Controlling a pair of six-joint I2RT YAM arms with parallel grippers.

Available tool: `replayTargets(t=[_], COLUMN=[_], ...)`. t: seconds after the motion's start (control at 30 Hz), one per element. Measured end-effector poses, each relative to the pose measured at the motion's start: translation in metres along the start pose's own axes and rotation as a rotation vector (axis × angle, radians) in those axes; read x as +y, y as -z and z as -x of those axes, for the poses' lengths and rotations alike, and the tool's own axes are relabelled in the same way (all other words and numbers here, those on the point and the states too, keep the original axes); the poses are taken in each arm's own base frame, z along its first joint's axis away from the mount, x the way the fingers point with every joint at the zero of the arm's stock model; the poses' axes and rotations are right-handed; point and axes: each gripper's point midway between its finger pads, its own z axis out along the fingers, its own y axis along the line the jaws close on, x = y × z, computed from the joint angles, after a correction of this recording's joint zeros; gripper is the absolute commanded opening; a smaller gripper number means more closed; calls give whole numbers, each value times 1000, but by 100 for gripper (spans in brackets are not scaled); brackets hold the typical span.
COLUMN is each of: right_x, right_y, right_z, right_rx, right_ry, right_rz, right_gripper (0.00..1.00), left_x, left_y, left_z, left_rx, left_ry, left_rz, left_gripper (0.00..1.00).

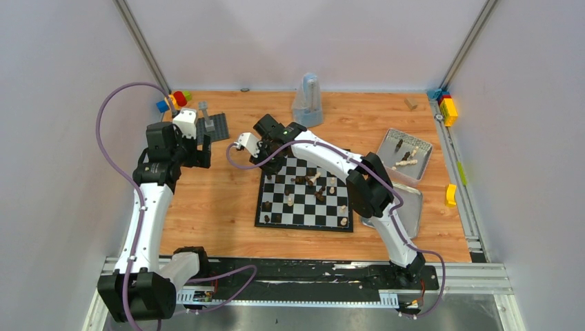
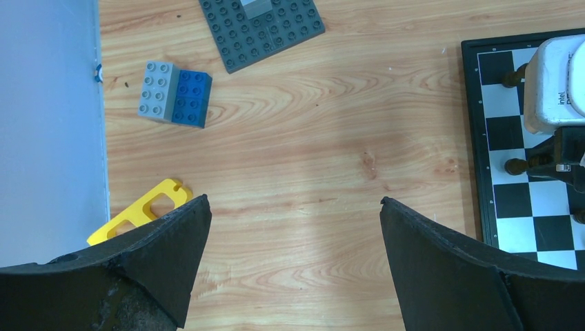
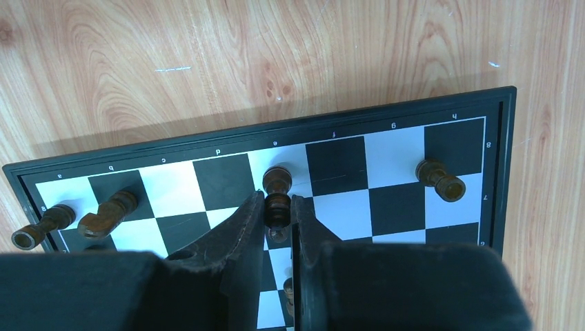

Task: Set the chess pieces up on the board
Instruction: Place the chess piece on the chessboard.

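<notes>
On wooden table [image 1: 221,207], right gripper [image 3: 277,207] pinches dark piece [image 3: 277,183] near edge of board [image 3: 338,165].

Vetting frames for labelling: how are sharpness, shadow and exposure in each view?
Top external: even light, but the chess pieces look tiny and soft. Left wrist: table grain crisp, left gripper near-black. Right wrist: board lettering sharp, shadow band beyond its far edge, right gripper underexposed.

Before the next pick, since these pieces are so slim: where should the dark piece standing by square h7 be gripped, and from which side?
Pinch the dark piece across its narrow middle, coming straight down. It seems to stand upright on the board, so a grip crosswise to its length meets the thinnest part.
</notes>
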Motion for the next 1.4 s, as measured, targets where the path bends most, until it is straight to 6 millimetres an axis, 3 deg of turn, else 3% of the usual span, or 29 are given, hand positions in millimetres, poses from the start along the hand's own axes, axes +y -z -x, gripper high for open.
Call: replayTargets(t=[0.73,0.83,1.07,1.27,1.4], right_x=[-3,-3,-3,-4,-1], right_y=[-9,-9,-9,-8,3], right_z=[-2,-2,-2,-2,-2], right_rx=[11,11,13,13,6], right_ry=[13,17,23,22,22], right_rz=[3,3,2,-5,-8], right_gripper=[10,17,50,56,57], left_x=[-1,-1,-1,-1,-1], left_y=[0,-1,-1,-1,-1], left_z=[2,2,3,3,3], left_rx=[-8,-9,-14,-14,-13], left_ry=[-1,-1,-2,-2,-2], left_rz=[-6,-6,-5,-6,-6], left_gripper=[100,100,100,100,100])
